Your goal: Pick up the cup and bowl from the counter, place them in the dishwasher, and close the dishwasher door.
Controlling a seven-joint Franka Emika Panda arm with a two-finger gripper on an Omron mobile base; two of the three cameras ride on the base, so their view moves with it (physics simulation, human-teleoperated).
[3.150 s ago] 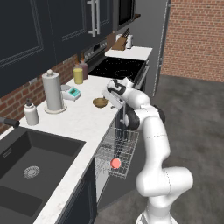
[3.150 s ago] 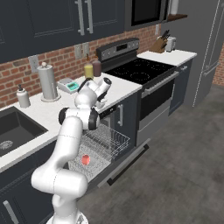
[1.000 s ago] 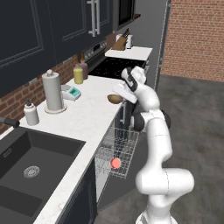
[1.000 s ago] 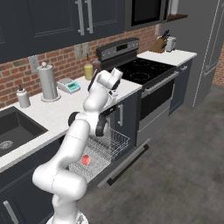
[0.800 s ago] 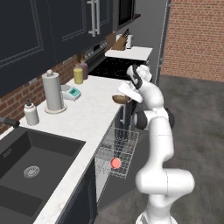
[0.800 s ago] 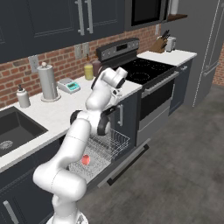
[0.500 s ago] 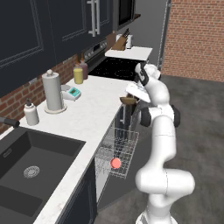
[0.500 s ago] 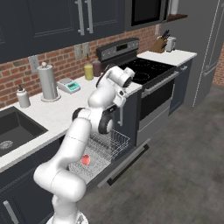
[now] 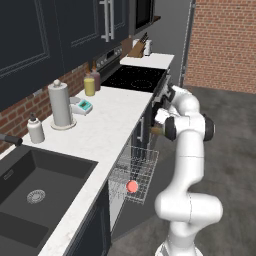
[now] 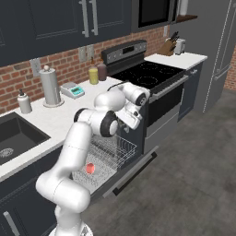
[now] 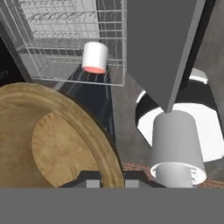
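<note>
In the hand view, the bowl (image 11: 52, 144) is cut off by the left edge and its lower part is hidden. In the left base view, the bowl (image 9: 157, 131) is mostly covered by the arm. The pincer fingertips cannot be made out.

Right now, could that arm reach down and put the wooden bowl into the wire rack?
Probably yes. The bowl, held in the shut jaws, hangs past the counter edge above the pulled-out rack; only the cup lies there, leaving room.

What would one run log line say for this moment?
gripper: shut on brown wooden bowl, over the open dishwasher | red-pink cup: in pulled-out silver wire rack | dishwasher door: down | step: lower bowl into rack
</note>
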